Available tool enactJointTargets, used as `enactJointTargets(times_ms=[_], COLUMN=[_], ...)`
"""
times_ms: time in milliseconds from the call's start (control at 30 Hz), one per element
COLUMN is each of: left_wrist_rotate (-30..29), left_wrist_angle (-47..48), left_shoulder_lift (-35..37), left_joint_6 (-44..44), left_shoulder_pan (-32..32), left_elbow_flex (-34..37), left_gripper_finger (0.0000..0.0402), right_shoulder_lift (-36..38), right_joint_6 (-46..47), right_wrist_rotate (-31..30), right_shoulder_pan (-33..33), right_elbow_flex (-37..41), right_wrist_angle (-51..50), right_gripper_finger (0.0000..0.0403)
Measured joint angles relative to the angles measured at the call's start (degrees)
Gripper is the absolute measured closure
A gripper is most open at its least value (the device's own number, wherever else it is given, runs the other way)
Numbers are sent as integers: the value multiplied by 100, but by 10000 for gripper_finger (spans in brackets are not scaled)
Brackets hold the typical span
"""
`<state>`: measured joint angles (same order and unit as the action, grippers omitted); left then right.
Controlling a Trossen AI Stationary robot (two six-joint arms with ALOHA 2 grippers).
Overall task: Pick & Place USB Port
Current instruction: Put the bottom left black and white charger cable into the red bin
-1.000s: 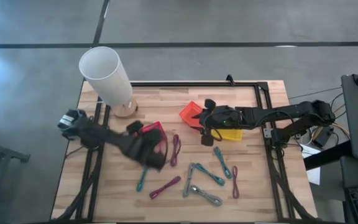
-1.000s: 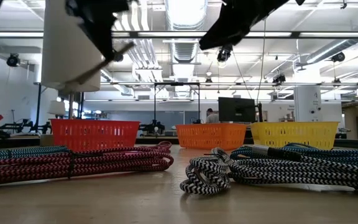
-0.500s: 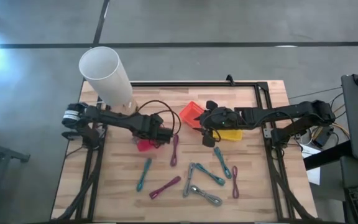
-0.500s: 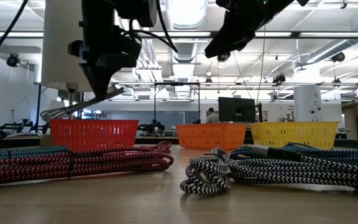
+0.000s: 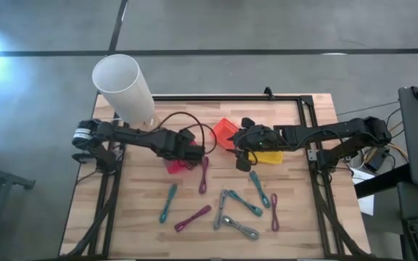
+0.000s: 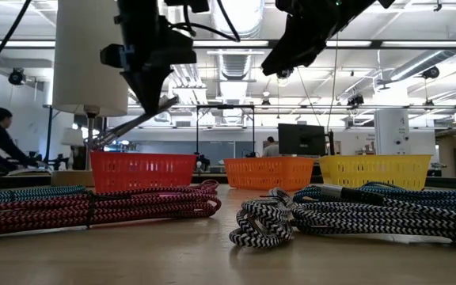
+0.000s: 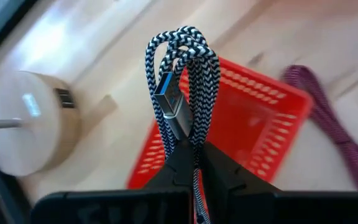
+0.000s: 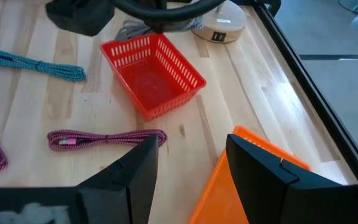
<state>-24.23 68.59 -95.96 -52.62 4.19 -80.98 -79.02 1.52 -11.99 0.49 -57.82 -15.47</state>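
Observation:
My left gripper (image 5: 191, 148) is shut on a bundled black-and-white braided USB cable (image 7: 182, 93) and hovers above the red basket (image 5: 177, 165), which sits on the table by its base. In the low view a strand of the cable (image 6: 129, 129) slants down below the gripper. My right gripper (image 5: 239, 154) is open and empty. It hangs over the edge of the orange basket (image 8: 257, 180), next to the yellow basket (image 5: 271, 156). My left gripper pinches the cable bundle (image 7: 194, 149) between its two fingers, across several strands. The folded loop end (image 7: 182, 40) and the blue-tongued USB plug (image 7: 171, 99) stick out past the fingertips. The bundle is lifted clear of the table, above the red basket (image 7: 253, 137).
Several bundled cables lie on the near half of the table: teal (image 5: 167, 203), magenta (image 5: 193, 217), purple (image 5: 205, 174), grey-white (image 5: 234, 225), more teal (image 5: 256, 181). A white cylinder lamp (image 5: 124, 87) on a round wooden base (image 7: 27, 121) stands at the far left. A black frame (image 5: 307, 109) edges the table.
My left gripper has moved slightly toward the far side of the table, carrying the cable bundle, and now hangs over the red basket. The red basket has shifted slightly toward the table's right.

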Motion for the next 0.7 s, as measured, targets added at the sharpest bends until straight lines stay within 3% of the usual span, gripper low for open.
enactJointTargets(times_ms=[267,700], left_wrist_rotate=[115,99], left_wrist_angle=[-772,-1191], left_shoulder_lift=[-64,-85], left_joint_6=[-81,-464], left_shoulder_pan=[-31,-151], left_elbow_flex=[337,1187], left_gripper_finger=[390,373], right_shoulder_lift=[0,0], right_joint_6=[-19,-190], right_wrist_rotate=[0,-3], right_shoulder_pan=[0,0], right_elbow_flex=[0,0], right_wrist_angle=[-43,-60], right_gripper_finger=[216,216])
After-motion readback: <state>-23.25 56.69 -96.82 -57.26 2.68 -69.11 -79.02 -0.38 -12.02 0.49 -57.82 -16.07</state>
